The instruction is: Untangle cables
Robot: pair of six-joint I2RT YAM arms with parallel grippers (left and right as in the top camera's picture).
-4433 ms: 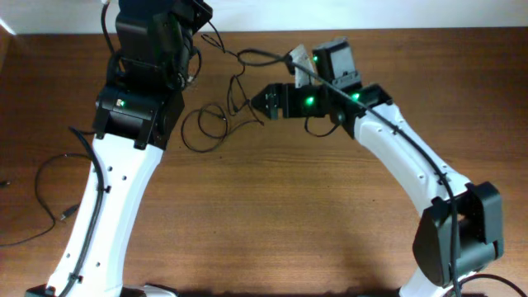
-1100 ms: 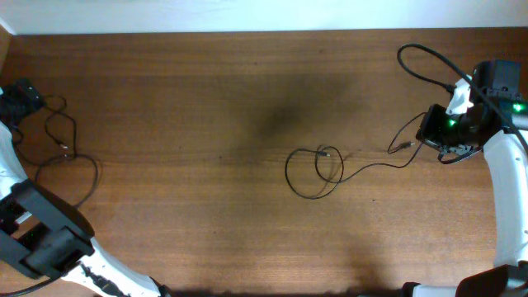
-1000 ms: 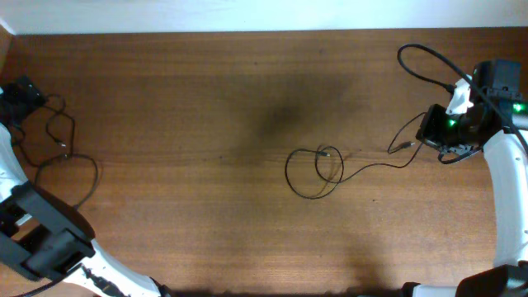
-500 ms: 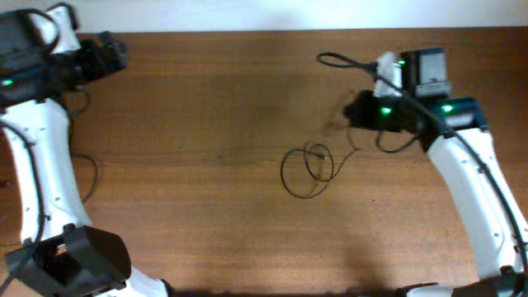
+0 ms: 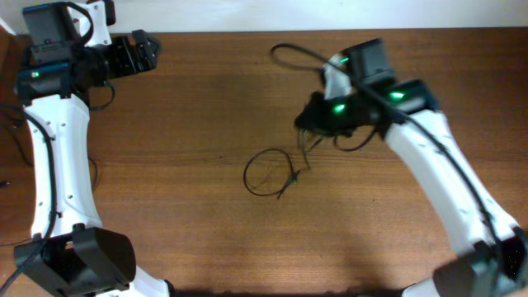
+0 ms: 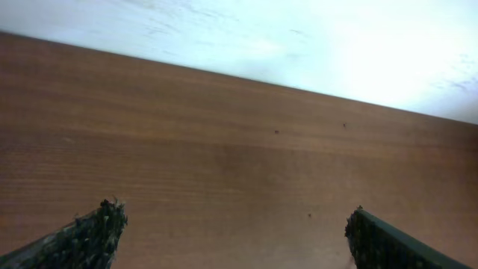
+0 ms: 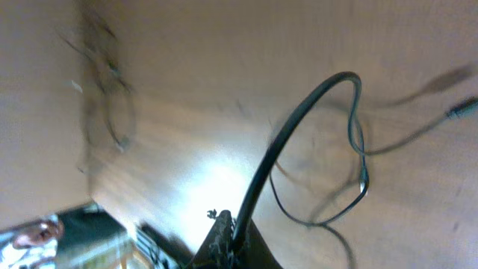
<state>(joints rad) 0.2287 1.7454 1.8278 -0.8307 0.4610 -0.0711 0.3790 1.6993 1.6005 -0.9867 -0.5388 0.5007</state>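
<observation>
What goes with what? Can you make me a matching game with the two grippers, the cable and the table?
Things:
1. left gripper
2. right gripper
3. cable
4. table

States:
A. brown wood
B. shut on the cable
C. open, over bare wood
D. curled in a loop near the middle

Pairs: 1-C, 2-B, 3-D, 4-A
</observation>
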